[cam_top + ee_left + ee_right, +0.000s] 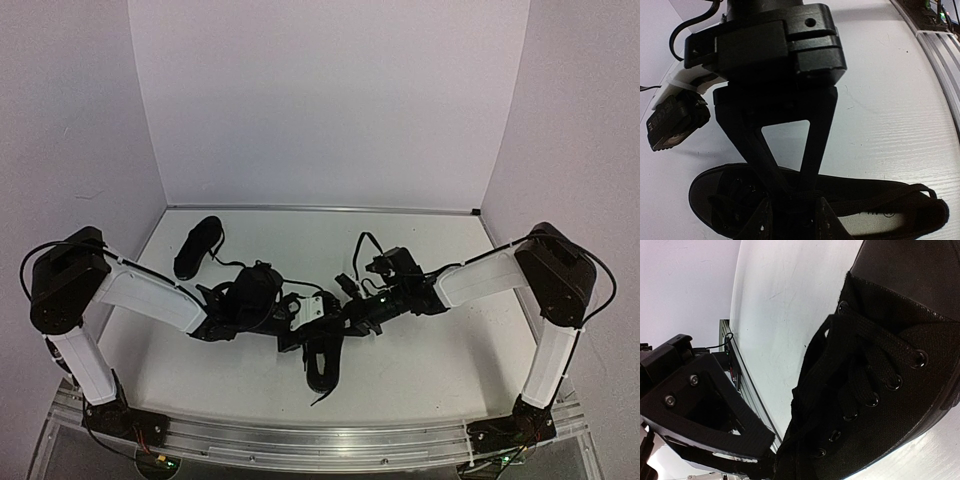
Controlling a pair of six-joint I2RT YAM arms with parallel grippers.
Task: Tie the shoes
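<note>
One black shoe (322,362) lies at the near middle of the table, between both arms. It fills the bottom of the left wrist view (880,200) and the right of the right wrist view (890,370). My left gripper is over its laces, with fingers meeting at a point, shut on a thin black lace (796,196). In its own view the gripper (767,465) touches the lace bundle (805,405). My right gripper hangs over the shoe's eyelets with its fingertips (762,220) apart, straddling the same lace (875,200). The second shoe (197,247) lies at the back left, untouched.
The aluminium rail (320,440) runs along the table's near edge and shows in the left wrist view (940,55). White walls enclose the table on three sides. Cables loop off both wrists near the shoe.
</note>
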